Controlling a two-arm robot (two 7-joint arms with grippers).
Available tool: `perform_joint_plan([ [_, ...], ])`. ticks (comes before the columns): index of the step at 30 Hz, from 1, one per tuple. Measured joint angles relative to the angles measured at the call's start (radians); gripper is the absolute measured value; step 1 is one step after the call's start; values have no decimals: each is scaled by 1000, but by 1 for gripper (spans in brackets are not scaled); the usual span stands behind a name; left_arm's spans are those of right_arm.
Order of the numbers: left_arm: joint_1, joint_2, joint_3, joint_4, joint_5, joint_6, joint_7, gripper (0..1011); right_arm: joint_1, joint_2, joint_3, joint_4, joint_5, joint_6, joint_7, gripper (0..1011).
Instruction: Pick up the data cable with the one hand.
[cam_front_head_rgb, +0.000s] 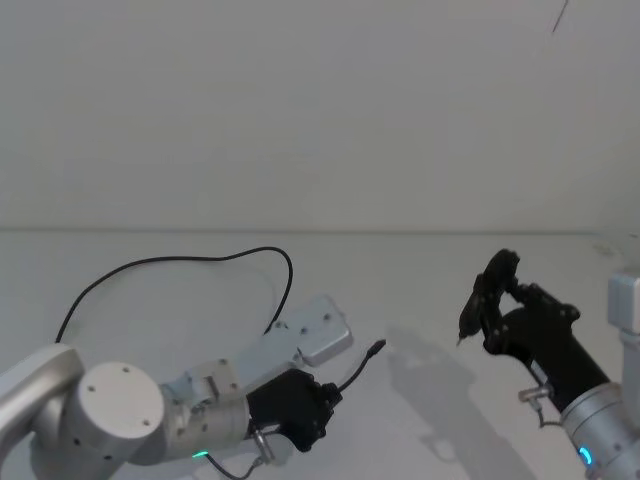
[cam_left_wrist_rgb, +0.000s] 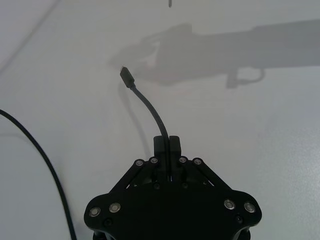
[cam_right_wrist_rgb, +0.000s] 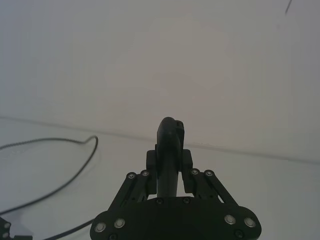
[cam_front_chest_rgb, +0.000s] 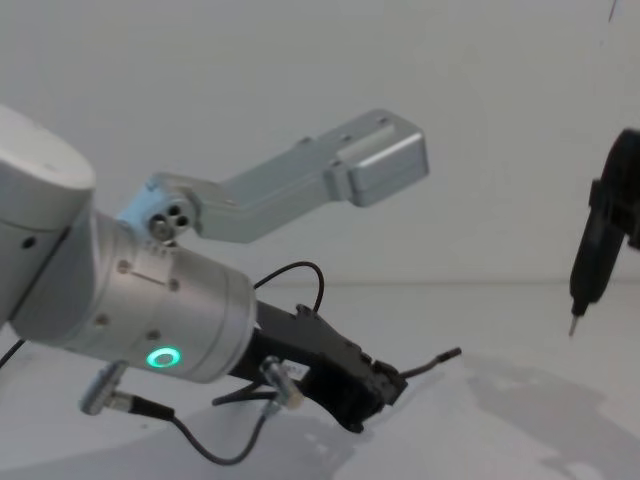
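The data cable (cam_front_head_rgb: 200, 258) is thin and black, and it loops across the white table behind my left arm. Its short plug end (cam_left_wrist_rgb: 126, 76) sticks out forward from my left gripper (cam_left_wrist_rgb: 166, 143), which is shut on the cable just behind the plug. The same gripper (cam_front_head_rgb: 328, 394) sits low over the table, with the plug tip (cam_front_chest_rgb: 445, 355) raised a little above the surface. My right gripper (cam_front_head_rgb: 495, 305) is held up at the right, shut on a slender black pen-like tool (cam_front_chest_rgb: 588, 255) whose metal tip points down.
A silver bracket (cam_front_chest_rgb: 340, 170) of the left arm juts out above the left gripper. The white table (cam_front_head_rgb: 420, 270) runs back to a plain wall. The cable's slack (cam_right_wrist_rgb: 60, 187) lies to the far left.
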Motion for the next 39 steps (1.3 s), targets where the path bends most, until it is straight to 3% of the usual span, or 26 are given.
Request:
perform_joint_plan([
  [8,27,53,-39,-14,-21,-137,-39,54,24,24,35,-40,56,14,59,279],
  [21,26,105,-66,-20,-67,-263,-131,54,74,86,88,-107,187,108,177,279],
  [27,15,111,-64,-17,-77,-317,-162,54,99,108,92,-121,234,157,213,279],
  [39,4,112,-56,-17,-84,-375,-183,54,133,131,79,-114,271,208,239,279],
])
